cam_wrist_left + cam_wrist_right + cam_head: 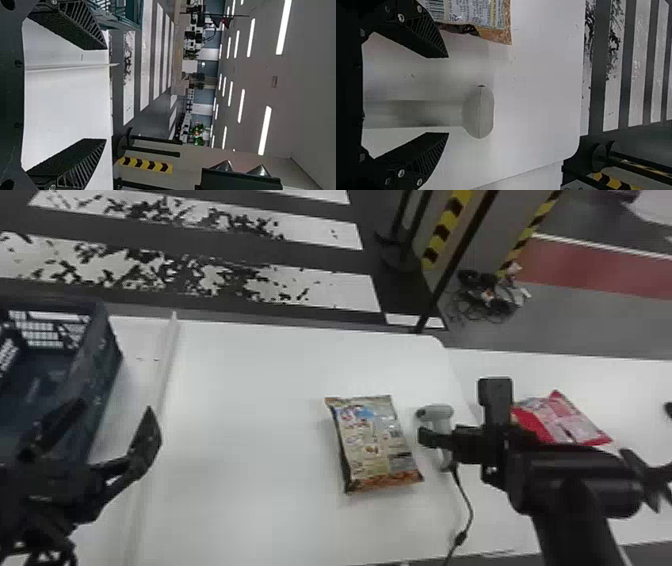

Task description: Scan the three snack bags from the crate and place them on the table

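A tan snack bag (pixel 372 450) is being shown lying flat on the white desk (pixel 250 390), with a blue patch, little pictures, black stripes for scanning and an orange-brown end. The gray scanner (pixel 440 412) is being seen just to its right. The wide fingers of the right tool (pixel 460 410) are being held around the scanner's handle, with a gap on each side. A red and pink snack bag (pixel 567 422) is being partly hidden by that tool's arm. A dark blue crate (pixel 100 375) is being seen at the left; what is being held inside cannot be told. The left tool (pixel 116 410) is being held wide by the crate
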Controlling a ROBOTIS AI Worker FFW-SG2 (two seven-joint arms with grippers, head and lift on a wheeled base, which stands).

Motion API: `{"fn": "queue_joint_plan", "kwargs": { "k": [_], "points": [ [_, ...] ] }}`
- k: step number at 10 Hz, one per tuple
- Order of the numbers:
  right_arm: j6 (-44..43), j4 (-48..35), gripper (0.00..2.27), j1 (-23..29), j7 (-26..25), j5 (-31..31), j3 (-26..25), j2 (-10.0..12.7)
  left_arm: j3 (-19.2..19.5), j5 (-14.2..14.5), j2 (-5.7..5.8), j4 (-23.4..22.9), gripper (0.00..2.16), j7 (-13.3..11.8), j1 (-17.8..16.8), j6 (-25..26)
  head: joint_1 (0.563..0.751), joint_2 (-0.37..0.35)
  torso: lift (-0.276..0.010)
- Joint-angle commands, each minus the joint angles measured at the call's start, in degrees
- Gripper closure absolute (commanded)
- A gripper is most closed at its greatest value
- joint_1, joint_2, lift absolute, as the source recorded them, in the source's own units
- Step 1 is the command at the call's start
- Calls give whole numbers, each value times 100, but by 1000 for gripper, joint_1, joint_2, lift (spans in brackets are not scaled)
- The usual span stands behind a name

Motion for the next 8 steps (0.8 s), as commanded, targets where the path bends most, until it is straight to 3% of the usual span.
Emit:
{"fn": "queue_joint_plan", "kwargs": {
  "k": [1, 3, 5, 8],
  "points": [
    [-45, 227, 603, -140, 26, 201, 108, -48, 7, 8, 5, -8, 39, 0, 0, 0, 695, -259, -62],
    [-28, 332, 2094, -228, 70, 324, 178, -48, 7, -1, 14, -8, 39, 0, 0, 0, 695, -261, -62],
    [7, 411, 2256, -290, 70, 447, 222, -48, -2, -1, 23, -8, 39, -9, 9, 0, 695, -263, -62],
    [7, 358, 2256, -272, 79, 482, 275, -75, -2, -1, 23, -34, 39, -9, 18, 0, 695, -268, -62]
  ]
}}
